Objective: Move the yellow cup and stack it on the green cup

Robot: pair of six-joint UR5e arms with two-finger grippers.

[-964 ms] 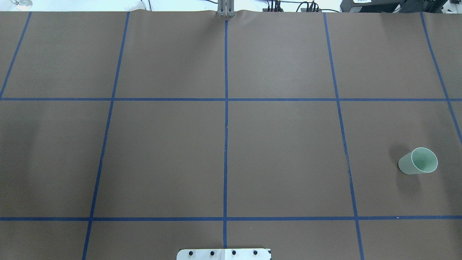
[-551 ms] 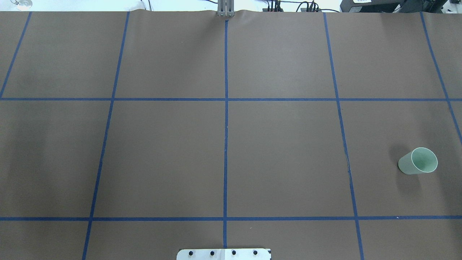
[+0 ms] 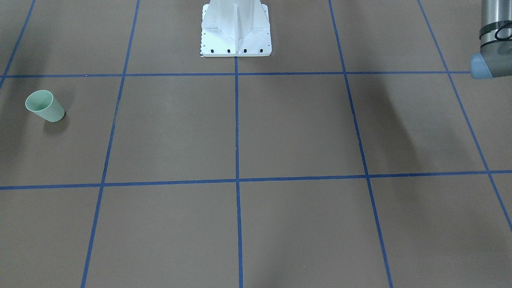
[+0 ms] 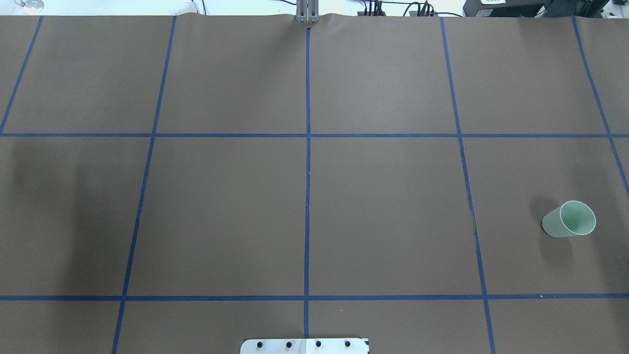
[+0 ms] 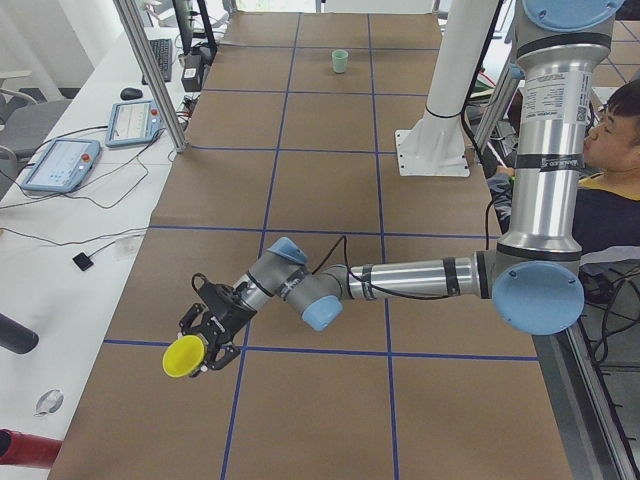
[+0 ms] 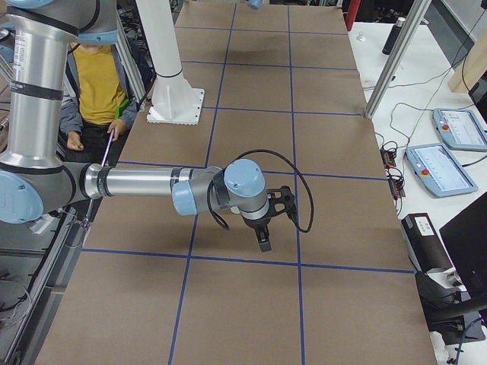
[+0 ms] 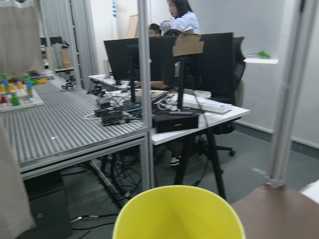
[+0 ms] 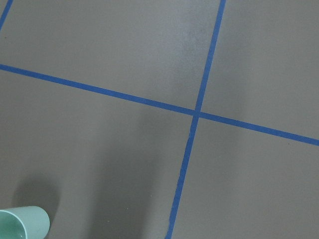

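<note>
The yellow cup (image 5: 183, 357) hangs on its side above the table's left end, at the tip of my left gripper (image 5: 203, 345). That gripper shows only in the exterior left view, closed on the cup. The yellow cup's rim (image 7: 179, 214) fills the bottom of the left wrist view. The green cup (image 4: 568, 220) stands upright and alone far to the right, also seen as the green cup (image 3: 44, 106). My right gripper (image 6: 263, 243) points down over the table, with the green cup (image 8: 22, 225) at its camera's lower left; its jaws are open.
The white robot pedestal (image 3: 236, 32) stands at the table's near middle edge. Blue tape lines (image 4: 307, 196) grid the brown table. A person (image 5: 612, 150) sits behind the robot. Tablets (image 5: 60, 165) lie on the bench across the table from the robot.
A shadow over the table's left part has grown darker and wider in the overhead view. The green cup has not moved.
</note>
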